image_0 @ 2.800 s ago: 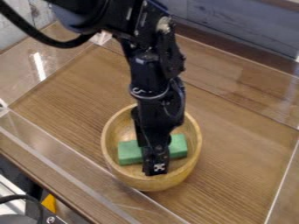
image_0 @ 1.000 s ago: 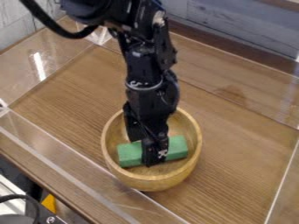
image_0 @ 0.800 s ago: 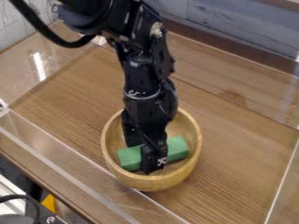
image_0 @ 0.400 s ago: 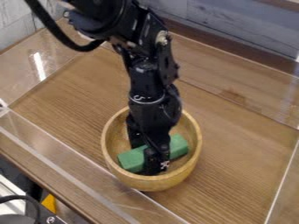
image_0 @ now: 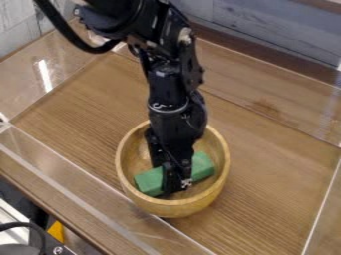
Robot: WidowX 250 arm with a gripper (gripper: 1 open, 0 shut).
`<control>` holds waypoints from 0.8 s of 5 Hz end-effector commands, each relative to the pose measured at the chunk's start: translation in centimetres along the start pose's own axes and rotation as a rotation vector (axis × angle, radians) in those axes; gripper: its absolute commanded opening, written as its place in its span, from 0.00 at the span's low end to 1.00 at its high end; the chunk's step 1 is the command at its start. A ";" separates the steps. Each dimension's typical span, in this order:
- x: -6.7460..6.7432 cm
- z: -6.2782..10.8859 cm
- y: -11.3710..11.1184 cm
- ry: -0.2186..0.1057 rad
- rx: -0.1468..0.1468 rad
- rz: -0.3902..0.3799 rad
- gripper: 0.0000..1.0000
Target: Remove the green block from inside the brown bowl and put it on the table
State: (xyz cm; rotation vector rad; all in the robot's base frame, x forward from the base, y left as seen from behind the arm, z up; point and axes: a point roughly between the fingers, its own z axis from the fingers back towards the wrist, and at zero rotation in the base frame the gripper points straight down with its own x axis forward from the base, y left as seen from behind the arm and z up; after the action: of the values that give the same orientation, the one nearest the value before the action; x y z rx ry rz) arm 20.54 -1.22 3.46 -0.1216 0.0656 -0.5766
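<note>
Table (image_0: 94,110): wood-grain top, clear acrylic walls (image_0: 54,224) at the edges. Brown bowl (image_0: 134,194): upright near the front wall. Black gripper (image_0: 172,180): pointing straight down into the bowl, fingers narrowed against the green block (image_0: 150,180), which lies inside the bowl.

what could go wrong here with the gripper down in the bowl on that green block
1. The gripper appears closed across the middle of the green block, which lies inside the brown bowl; a shallow hold might let it slip on lifting.
2. The fingers sit near the bowl's front wall, so a sideways move before rising could drag or tip the bowl on the table.
</note>
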 end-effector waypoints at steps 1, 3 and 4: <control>0.1 2.6 0.7 -0.064 0.028 -0.016 0.00; -0.7 7.6 1.7 -0.140 0.050 0.099 0.00; -3.1 7.6 5.2 -0.150 0.067 0.206 0.00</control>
State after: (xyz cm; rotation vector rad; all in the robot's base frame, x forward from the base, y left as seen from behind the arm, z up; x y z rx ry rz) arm 20.78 5.21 9.50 -0.1142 -0.0512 -0.3521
